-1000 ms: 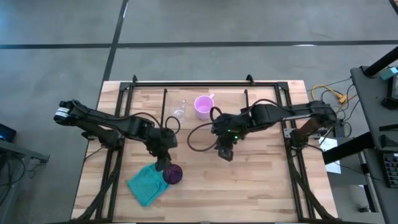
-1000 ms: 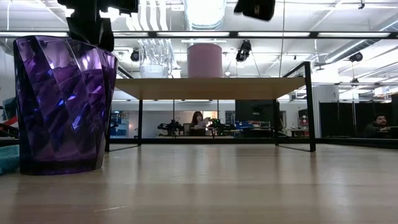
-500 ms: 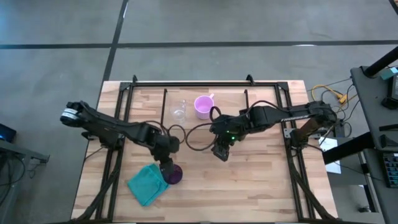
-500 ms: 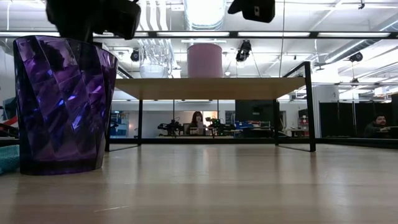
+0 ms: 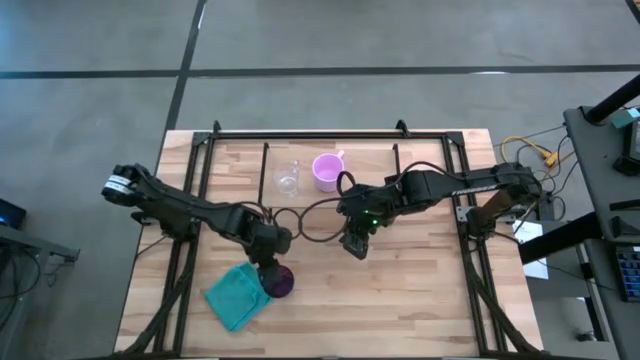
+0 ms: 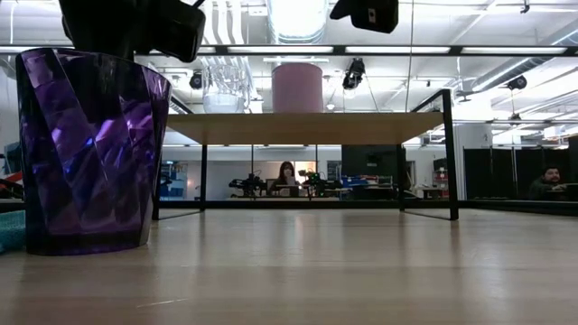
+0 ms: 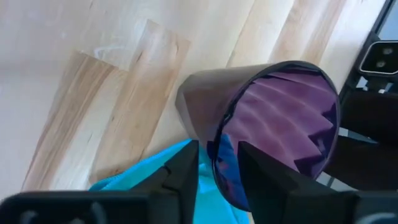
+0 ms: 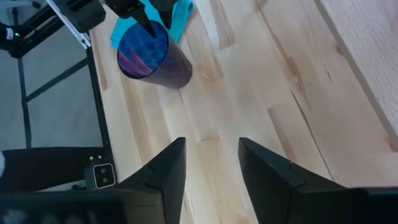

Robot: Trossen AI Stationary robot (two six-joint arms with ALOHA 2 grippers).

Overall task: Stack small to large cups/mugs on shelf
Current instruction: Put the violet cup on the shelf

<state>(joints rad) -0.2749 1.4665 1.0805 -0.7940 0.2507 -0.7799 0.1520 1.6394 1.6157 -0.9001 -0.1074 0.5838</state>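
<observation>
While the purple cup (image 6: 88, 152) stands upright on the surface (image 5: 400, 300) just beside the teal cloth (image 5: 235, 295), we see the left gripper (image 7: 217, 163) with its fingers straddling the cup's rim, one inside, one outside, not yet clamped. Farther back, the right gripper (image 5: 354, 246) hovers mid-surface, fingers open, empty. Beyond, clear glass (image 5: 288, 178) and pink mug (image 5: 327, 170) sit on the shelf (image 6: 312, 128).
</observation>
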